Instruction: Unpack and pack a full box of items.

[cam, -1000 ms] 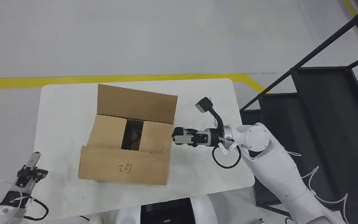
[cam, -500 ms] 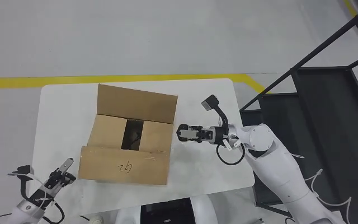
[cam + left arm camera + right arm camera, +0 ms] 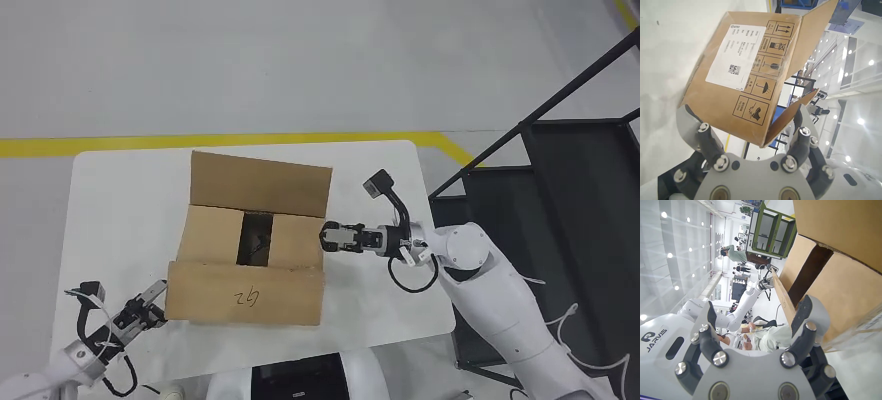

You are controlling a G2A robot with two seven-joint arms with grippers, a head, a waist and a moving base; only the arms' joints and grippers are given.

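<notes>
Box (image 3: 212, 236) interior dark, contents indistinct through narrow top gap

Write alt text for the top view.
A cardboard box, top flaps partly open, sits on a white table. The right gripper is at its right side, the left gripper at its near left corner, both open.

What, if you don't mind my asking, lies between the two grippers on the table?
In the top view, the cardboard box sits between the left gripper and right gripper.
</notes>
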